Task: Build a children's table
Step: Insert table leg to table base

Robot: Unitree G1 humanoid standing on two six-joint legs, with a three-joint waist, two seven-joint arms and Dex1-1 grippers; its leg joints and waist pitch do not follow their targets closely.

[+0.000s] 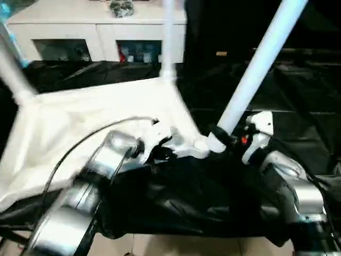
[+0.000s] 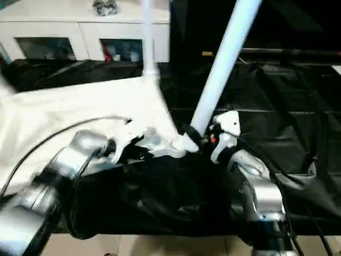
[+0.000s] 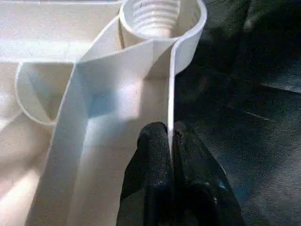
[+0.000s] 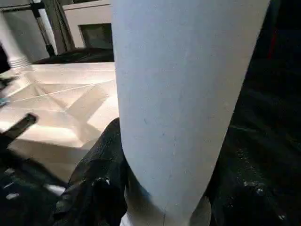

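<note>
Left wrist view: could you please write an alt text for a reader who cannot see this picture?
The robot's left hand pinches the thin side wall of the upside-down white tabletop between its two black fingers. Further along that wall, a round threaded corner socket stands without a leg in it. Black sheeting lies beside the tabletop.

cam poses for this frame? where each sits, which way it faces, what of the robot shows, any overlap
Left eye: head, facing forward and down at the upturned tabletop; both silver forearms show.
Right eye: same, slightly offset; white cabinet behind.
Left wrist: along the left gripper, black fingers pinching the tabletop's side wall below a threaded socket.
Right wrist: along the right gripper, fingers around the leg.
Shared: all four see the tabletop; the eyes and right wrist see the leg.
</note>
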